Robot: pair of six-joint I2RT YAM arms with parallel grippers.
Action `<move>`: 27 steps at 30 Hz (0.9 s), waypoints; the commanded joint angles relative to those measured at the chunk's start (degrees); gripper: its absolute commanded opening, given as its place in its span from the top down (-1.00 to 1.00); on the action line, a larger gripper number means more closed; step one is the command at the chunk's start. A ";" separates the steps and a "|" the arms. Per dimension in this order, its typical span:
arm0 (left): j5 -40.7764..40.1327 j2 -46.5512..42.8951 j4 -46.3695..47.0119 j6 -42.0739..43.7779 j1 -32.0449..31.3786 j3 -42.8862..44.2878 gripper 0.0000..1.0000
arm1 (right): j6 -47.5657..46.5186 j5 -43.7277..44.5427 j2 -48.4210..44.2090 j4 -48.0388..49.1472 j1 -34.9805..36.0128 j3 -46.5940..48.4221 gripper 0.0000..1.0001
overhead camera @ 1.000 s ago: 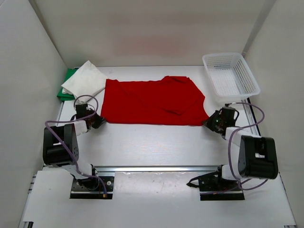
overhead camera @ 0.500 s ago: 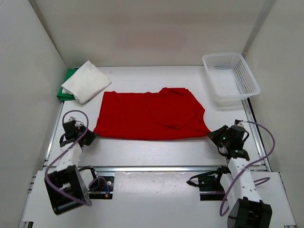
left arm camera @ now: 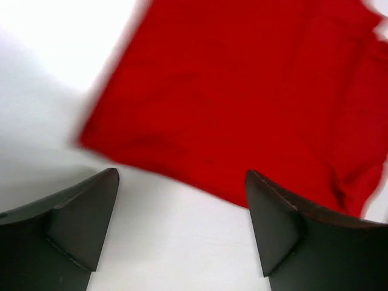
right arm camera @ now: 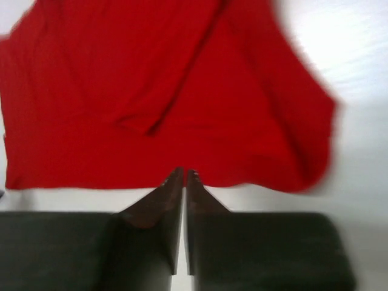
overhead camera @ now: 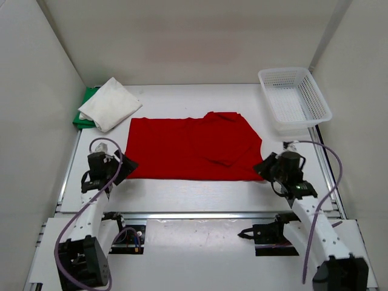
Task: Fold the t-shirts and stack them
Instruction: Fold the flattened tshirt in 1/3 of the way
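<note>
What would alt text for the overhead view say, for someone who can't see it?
A red t-shirt lies spread on a white table, with the left claw and right claw at its near corners. A folded white shirt rests on a green shirt at the far left; a white basket sits far right.

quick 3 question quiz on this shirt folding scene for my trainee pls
1. True or false: the left tool is open, holding nothing.
2. Fill in: the folded white t-shirt lies on the ___.
3. Which lies spread flat between the arms? A towel; B red t-shirt; C jeans.
Key: 1 true; 2 green t-shirt; 3 B.
</note>
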 commanded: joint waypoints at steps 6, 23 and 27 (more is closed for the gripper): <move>-5.87 0.40 17.28 -4.94 -21.52 0.97 0.36 | -3.02 1.50 22.95 20.91 17.02 6.97 1.00; -2.45 18.87 37.41 -9.68 -28.40 -2.36 0.23 | -3.72 2.10 43.89 26.57 20.10 13.12 1.00; -2.53 16.32 37.68 -9.77 -28.48 -4.20 0.22 | -3.03 5.53 40.21 25.95 21.50 10.76 0.99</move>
